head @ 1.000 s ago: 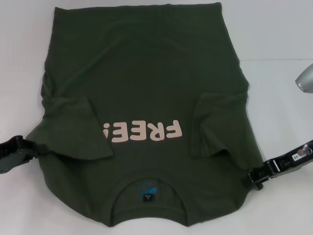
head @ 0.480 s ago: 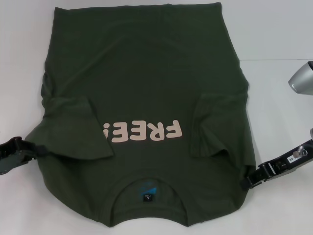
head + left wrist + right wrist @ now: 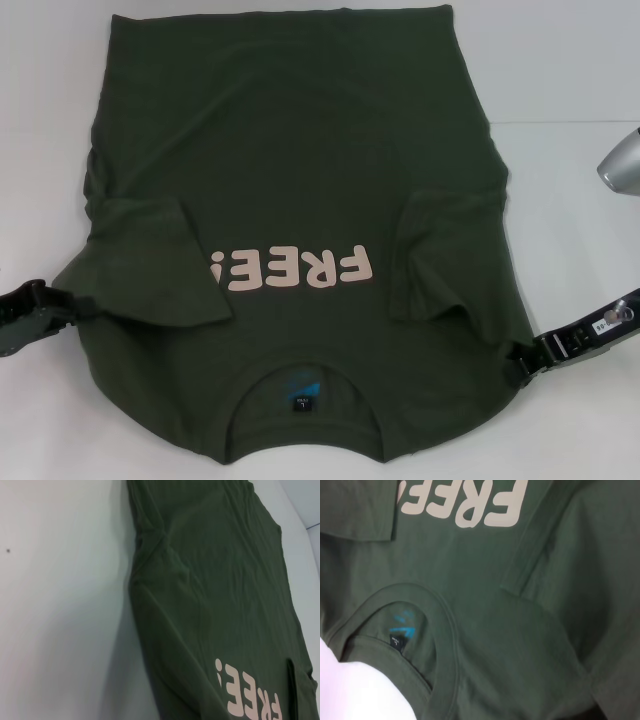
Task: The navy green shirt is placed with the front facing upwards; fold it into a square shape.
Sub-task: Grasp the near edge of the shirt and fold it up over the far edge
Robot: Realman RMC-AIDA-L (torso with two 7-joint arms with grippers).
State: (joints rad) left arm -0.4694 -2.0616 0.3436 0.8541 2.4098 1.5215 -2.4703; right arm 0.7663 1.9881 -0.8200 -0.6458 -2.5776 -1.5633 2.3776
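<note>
Both sleeves lie folded in; the two grippers sit at the shoulder edges of the shirt.

Nearest, at the bottom centre of the head view, the collar with its black neck label (image 3: 302, 403) opens toward the robot on the dark olive-green short-sleeved cotton T-shirt (image 3: 300, 160), spread front-up on the white table (image 3: 570, 180) with pale pink "FREE!" lettering (image 3: 290, 270) mid-frame. The left gripper (image 3: 75, 303) touches the lower-left edge, the right gripper (image 3: 522, 362) the lower-right; I cannot tell how far either is parted or whether cloth is pinched. Judging the next fold: grip both shoulders evenly, lift together, and carry the collar end straight toward the far hem at the top, keeping the sleeves tucked.
</note>
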